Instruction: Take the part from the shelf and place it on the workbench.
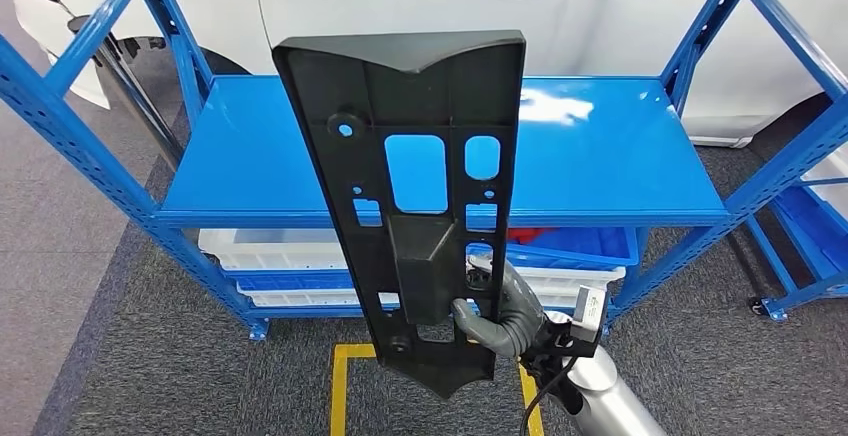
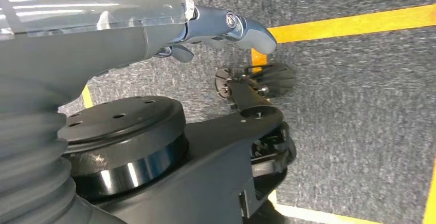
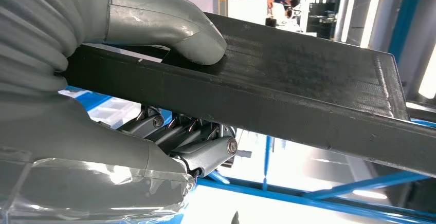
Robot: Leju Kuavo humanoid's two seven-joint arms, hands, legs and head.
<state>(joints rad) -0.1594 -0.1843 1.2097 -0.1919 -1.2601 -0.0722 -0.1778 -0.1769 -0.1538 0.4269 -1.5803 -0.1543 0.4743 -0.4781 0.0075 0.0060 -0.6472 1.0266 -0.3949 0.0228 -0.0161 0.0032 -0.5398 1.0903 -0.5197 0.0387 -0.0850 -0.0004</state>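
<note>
A long black plastic part with cut-out windows stands nearly upright in front of the blue shelf, lifted off it. My right hand grips its lower end from the right side. Up close, the thumb presses on the part's flat face and the fingers curl under its edge. My left hand hangs low over grey carpet, holding nothing, its fingers loosely extended.
The blue shelf's top board is bare. White and blue bins sit on the lower level. A white car stands behind the shelf. Yellow floor tape marks the carpet below me. A second blue rack stands at the right.
</note>
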